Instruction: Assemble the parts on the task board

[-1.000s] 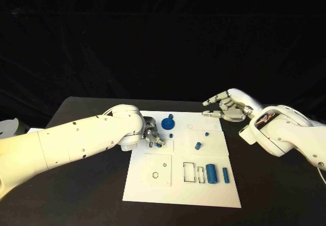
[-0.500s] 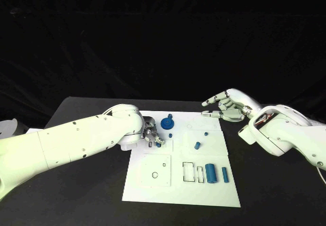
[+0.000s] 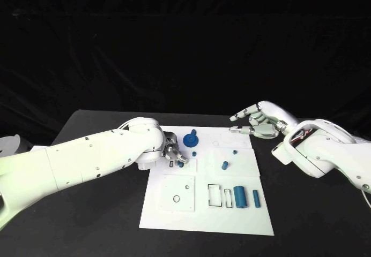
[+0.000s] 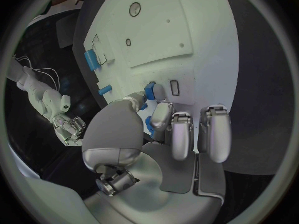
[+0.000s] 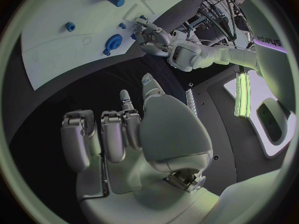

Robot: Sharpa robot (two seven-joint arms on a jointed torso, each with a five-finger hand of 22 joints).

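Note:
The white task board [image 3: 202, 214] lies mid-table. My left hand [image 3: 173, 154] rests low over its far left part and hovers above a small blue part [image 3: 181, 164] on the board; the same blue part [image 4: 150, 90] shows beyond thumb and fingertip of the left hand [image 4: 156, 134] in the left wrist view. A blue gear-like disc [image 3: 192, 141] and small blue pegs [image 3: 225, 165] stand nearby. Two blue cylinders [image 3: 240, 197] lie at the board's right. My right hand [image 3: 260, 122] hovers off the far right corner, fingers apart and empty, as the right hand [image 5: 131, 134] also shows.
The black table [image 3: 93, 214] surrounds the board on all sides. A white object [image 3: 12, 143] sits at the table's far left edge. Empty rectangular slots [image 3: 215, 195] and a raised white plate [image 3: 178, 193] with holes occupy the board's near half.

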